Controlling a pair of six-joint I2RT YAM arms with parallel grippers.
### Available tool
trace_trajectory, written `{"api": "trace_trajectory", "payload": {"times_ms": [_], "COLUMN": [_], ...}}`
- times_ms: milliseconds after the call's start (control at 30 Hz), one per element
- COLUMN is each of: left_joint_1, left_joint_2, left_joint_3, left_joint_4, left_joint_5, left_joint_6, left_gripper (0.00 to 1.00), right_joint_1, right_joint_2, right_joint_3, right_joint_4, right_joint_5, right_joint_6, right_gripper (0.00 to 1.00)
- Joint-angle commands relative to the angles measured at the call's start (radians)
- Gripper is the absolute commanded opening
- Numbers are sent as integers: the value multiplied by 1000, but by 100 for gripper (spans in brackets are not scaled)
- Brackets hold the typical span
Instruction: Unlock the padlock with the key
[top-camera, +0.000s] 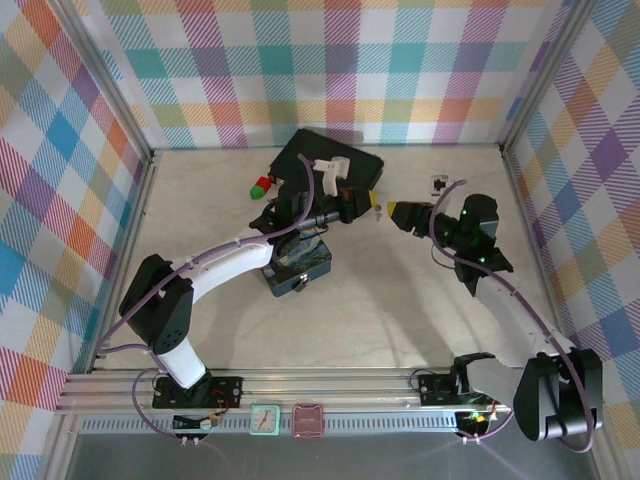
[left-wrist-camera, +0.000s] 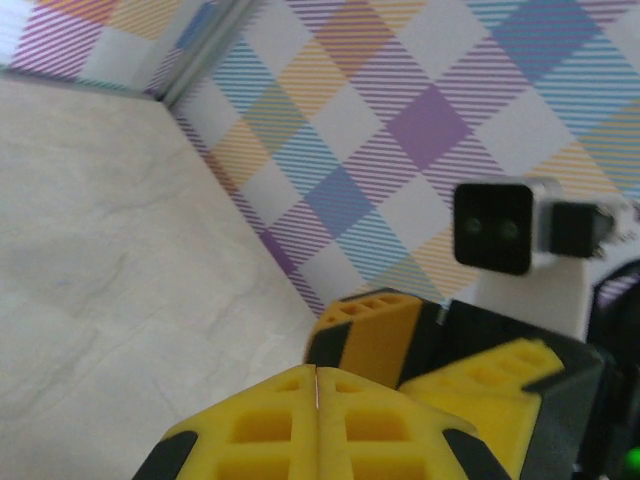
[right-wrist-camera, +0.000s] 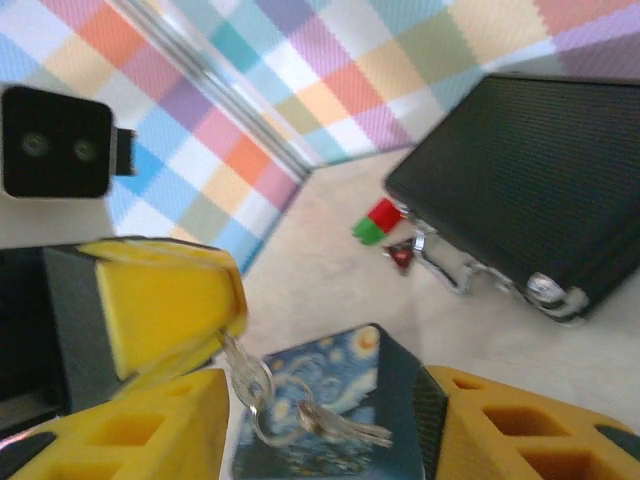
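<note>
The key (right-wrist-camera: 238, 372) is a thin grey metal piece pinched by its tip in my left gripper (right-wrist-camera: 222, 335), which is shut on it. A wire ring with a second small key (right-wrist-camera: 350, 428) dangles from it above the table, to the right of the blue starry tin (right-wrist-camera: 400, 400). In the left wrist view a thin metal edge shows between the closed pads of the left gripper (left-wrist-camera: 316, 385). My right gripper (right-wrist-camera: 320, 440) is open just in front, its fingers either side of the hanging ring and apart from it. A small silvery piece on the tin's near face (top-camera: 299, 285) may be the padlock; it is too small to tell.
A black case (top-camera: 330, 165) with silver latches lies at the back, with red and green little blocks (top-camera: 262, 186) to its left. The blue tin (top-camera: 298, 262) sits under the left forearm. The small dark object (top-camera: 438, 183) behind the right gripper (top-camera: 398, 215) is its wrist camera. Checked walls enclose the table.
</note>
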Motion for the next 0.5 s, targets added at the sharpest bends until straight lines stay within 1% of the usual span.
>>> {"api": "trace_trajectory", "payload": {"times_ms": [0,167,300,467], "left_joint_1": [10,10,10,10], "left_joint_2": [-19,-35,-49,-33], "left_joint_3": [26,3,-23,-36], "left_joint_4": [74,102,143,203], "left_joint_5": [114,111,70,60], "left_joint_6": [57,48,39,3], "left_gripper": [0,0,0,0], "right_joint_1": [-19,-19,-15,-10], "right_joint_2": [50,120,118,91], "right_joint_3": [-17,-52,-76,-111], "right_joint_4": [239,476,524,552], "right_joint_5": [-199,-287,-310,-308], "right_joint_6": [138,232,254,275], "right_gripper": [53,47,45,39]}}
